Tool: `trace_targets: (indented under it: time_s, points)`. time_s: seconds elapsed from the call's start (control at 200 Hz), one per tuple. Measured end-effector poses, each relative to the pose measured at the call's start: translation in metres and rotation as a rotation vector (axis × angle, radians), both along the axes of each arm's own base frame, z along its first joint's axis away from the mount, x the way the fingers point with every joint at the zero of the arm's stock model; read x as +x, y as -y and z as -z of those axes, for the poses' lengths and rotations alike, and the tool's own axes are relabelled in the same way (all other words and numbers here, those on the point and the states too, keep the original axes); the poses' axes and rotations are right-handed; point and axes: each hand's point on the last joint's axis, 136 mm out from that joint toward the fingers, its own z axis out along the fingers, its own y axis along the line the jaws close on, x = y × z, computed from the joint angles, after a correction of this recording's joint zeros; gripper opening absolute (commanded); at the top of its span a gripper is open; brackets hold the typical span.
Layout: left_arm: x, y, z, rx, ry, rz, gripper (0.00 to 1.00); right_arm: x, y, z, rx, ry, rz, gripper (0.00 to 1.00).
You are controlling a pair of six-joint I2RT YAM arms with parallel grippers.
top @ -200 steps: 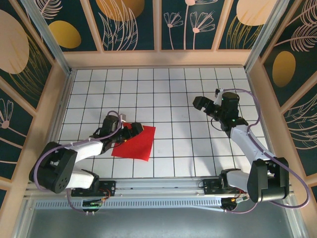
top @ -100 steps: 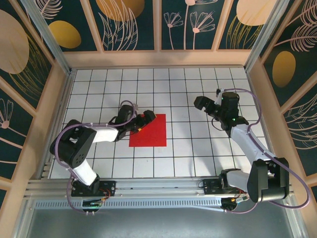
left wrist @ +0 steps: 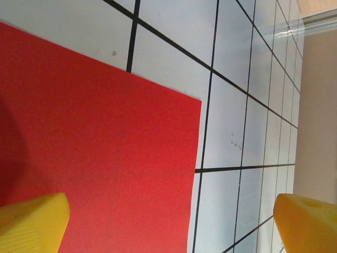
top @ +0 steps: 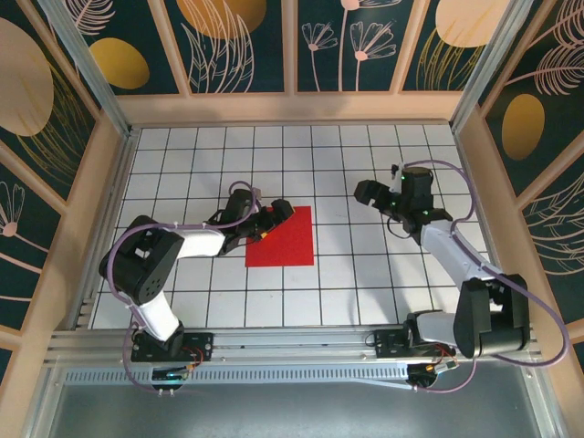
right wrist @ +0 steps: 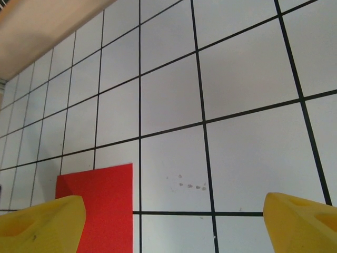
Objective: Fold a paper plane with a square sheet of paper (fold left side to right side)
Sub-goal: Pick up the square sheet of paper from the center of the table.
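The square sheet of paper [top: 285, 242] is bright red and lies flat on the gridded table [top: 347, 292], its edges lined up with the tiles. My left gripper [top: 272, 223] hovers open over the sheet's upper left corner. In the left wrist view its yellow fingertips [left wrist: 31, 221] straddle the paper's [left wrist: 100, 147] right edge, with nothing between them. My right gripper [top: 367, 192] stands open about two tiles right of the sheet, over bare tiles. The right wrist view shows a corner of the paper [right wrist: 100, 205] by its left fingertip [right wrist: 42, 224]. No paper plane is in view.
Tan side walls [top: 114, 182] ring the table, and a metal rail [top: 292, 342] with both arm bases runs along the near edge. White tiles spread around the sheet on every side.
The left gripper has swept right, sliding the red sheet about a tile rightward and turning it square to the grid. The right gripper has turned slightly.
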Motion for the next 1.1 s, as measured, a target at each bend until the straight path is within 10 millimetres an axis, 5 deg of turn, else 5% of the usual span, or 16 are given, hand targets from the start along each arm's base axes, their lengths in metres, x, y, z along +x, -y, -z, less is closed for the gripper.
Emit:
trace_targets:
  time_s: [0.24, 0.365, 0.555, 0.736, 1.101]
  points:
    - [-0.002, -0.017, -0.061, 0.028, 0.135, -0.032, 0.98, 0.014, -0.042, 0.011, -0.092, -0.04, -0.1, 0.93]
    - [-0.015, -0.033, -0.078, 0.038, 0.19, -0.052, 0.87, 0.023, -0.073, 0.019, -0.156, -0.055, -0.165, 0.93]
    - [-0.041, -0.053, -0.041, 0.11, 0.117, -0.054, 0.6, 0.031, -0.122, 0.041, -0.264, -0.088, -0.263, 0.94]
    - [-0.052, -0.051, -0.01, 0.147, 0.04, -0.001, 0.42, 0.026, -0.162, 0.067, -0.336, -0.125, -0.345, 0.94]
    - [-0.06, -0.049, 0.022, 0.191, -0.033, 0.053, 0.3, 0.016, -0.19, 0.101, -0.396, -0.184, -0.408, 0.95]
